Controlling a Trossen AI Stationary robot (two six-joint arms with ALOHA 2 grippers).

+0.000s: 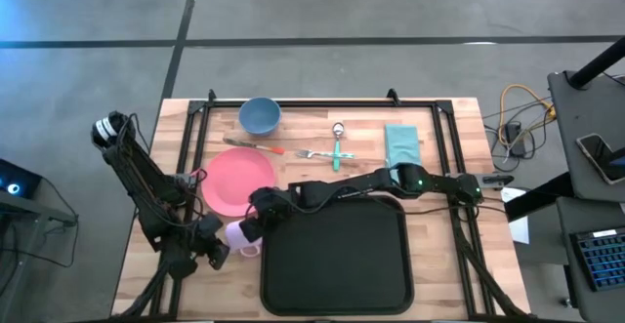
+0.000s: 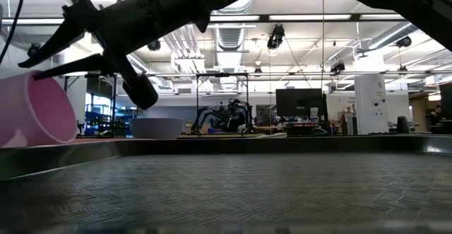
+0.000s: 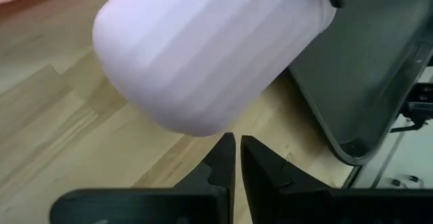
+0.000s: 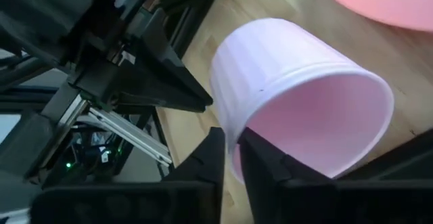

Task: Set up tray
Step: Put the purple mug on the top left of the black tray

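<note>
A pale pink cup (image 1: 241, 235) lies tipped on its side over the wood, between the pink plate (image 1: 234, 181) and the left rim of the black tray (image 1: 335, 284). My right gripper (image 1: 256, 209) reaches across from the table's right and is shut on the cup (image 4: 291, 82) at its mouth. My left gripper (image 1: 217, 252) is shut, its tips (image 3: 235, 141) close under the cup's wall (image 3: 203, 55) near the base. In the low view the cup (image 2: 35, 110) shows tilted at the far left, its underside hidden by the tray's rim. My right gripper pinches the cup's rim (image 4: 241, 130), one finger inside the mouth and one outside on the wall. It comes slanting down from the table's right. The cup is tilted, mouth toward this gripper; whether it rests on the table I cannot tell. My left gripper's shut fingertips (image 3: 229, 143) stand right at the cup's wall near its base, and I cannot tell whether they touch it.
At the back stand a blue bowl (image 1: 260, 115), a knife (image 1: 252, 145), a fork (image 1: 312, 153), a spoon (image 1: 338, 142) and a folded teal napkin (image 1: 401, 142). The right arm (image 1: 391, 181) lies along the tray's far edge.
</note>
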